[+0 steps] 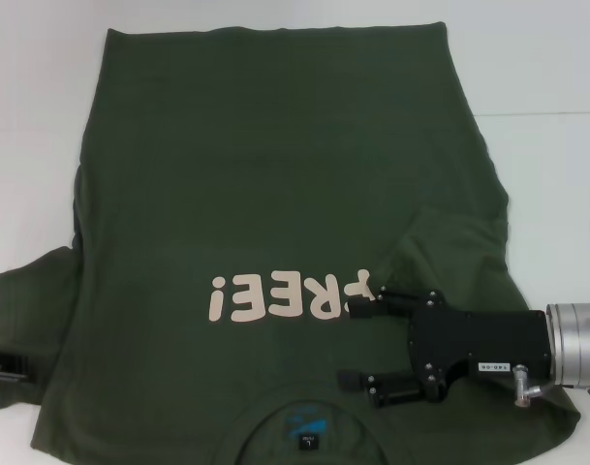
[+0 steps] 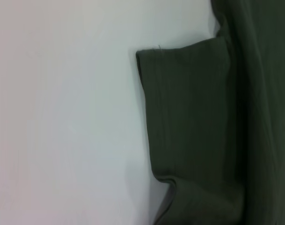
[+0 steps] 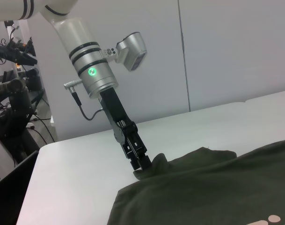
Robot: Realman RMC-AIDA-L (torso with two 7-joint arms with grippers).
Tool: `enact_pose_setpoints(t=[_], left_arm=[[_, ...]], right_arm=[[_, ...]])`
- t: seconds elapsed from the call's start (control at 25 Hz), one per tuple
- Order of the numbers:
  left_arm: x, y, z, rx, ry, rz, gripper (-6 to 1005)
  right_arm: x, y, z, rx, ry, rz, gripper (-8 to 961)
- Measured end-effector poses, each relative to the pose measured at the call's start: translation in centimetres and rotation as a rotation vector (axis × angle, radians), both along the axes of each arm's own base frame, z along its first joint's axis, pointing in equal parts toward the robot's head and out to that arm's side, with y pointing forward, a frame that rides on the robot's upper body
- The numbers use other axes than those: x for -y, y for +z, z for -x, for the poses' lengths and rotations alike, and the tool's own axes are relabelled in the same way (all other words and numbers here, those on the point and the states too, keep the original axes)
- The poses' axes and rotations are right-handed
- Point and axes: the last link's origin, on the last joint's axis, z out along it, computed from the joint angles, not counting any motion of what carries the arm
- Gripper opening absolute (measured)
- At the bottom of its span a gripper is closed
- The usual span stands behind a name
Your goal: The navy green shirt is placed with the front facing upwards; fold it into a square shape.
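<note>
Collar tag "L" (image 1: 307, 441); navy green shirt (image 1: 275, 174) reads "FREE!" (image 1: 290, 296).

A smooth white counter (image 1: 546, 87) fills the scene under even, soft light. Behind it stands a pale grey wall (image 3: 236, 51) of flat panels split by a thin vertical seam. Off the counter's left edge, dark equipment and tangled cables (image 3: 13, 93) crowd the room's side.
</note>
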Motion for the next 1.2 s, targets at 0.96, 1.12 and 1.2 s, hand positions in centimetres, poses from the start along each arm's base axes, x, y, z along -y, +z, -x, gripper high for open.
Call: enact_pose_setpoints(t=[0.96, 1.12, 1.2], left_arm=[[0.01, 0.13, 0.09, -0.009, -0.005, -0.002, 827], [0.03, 0.12, 0.17, -0.011, -0.003, -0.004, 827], [0.02, 0.09, 0.19, -0.010, -0.003, -0.004, 826]], right_arm=[[-0.16, 0.00, 0.10, 0.001, 0.001, -0.002, 946], [-0.21, 0.00, 0.17, 0.002, 0.004, -0.002, 946], [-0.23, -0.01, 0.20, 0.002, 0.004, -0.002, 946]])
